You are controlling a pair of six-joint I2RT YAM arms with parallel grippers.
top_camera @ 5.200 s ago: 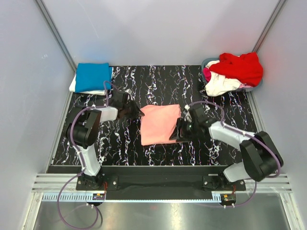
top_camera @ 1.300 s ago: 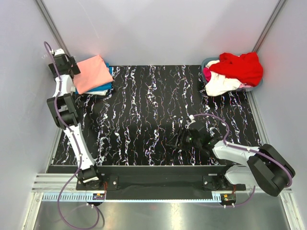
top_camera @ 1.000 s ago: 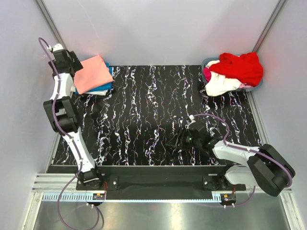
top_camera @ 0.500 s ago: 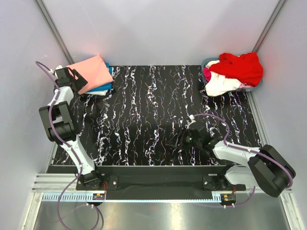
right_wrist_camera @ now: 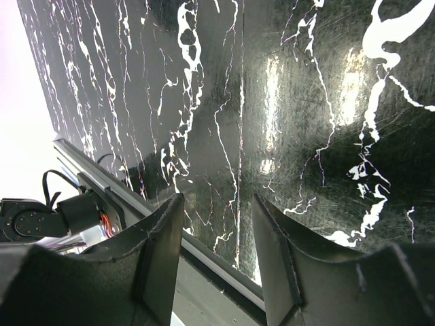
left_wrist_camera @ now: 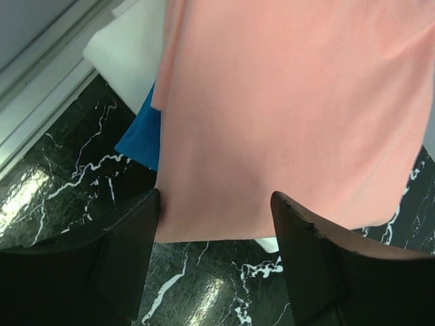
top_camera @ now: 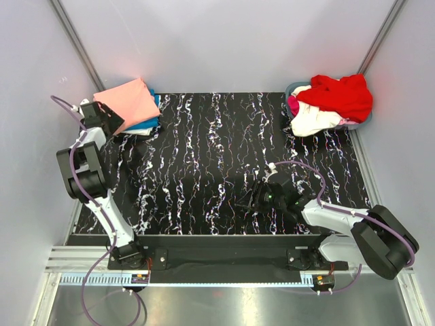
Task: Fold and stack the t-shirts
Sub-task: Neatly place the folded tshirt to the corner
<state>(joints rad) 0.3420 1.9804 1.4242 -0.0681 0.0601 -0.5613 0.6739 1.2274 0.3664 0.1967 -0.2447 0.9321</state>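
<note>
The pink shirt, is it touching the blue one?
Touching. The left wrist view shows the pink shirt lying right on top of the blue shirt, whose edge peeks out from under it.

the counter (top_camera: 217, 156) is black, veined with white like marble. at its far left corner sits a folded stack: a white shirt (left_wrist_camera: 129, 51) on the bottom, a blue shirt (left_wrist_camera: 143, 136) over it, a salmon-pink shirt (top_camera: 129, 102) on top. at the far right corner stands a basket (top_camera: 293, 88), a red shirt (top_camera: 340, 95) heaped in it.
</note>
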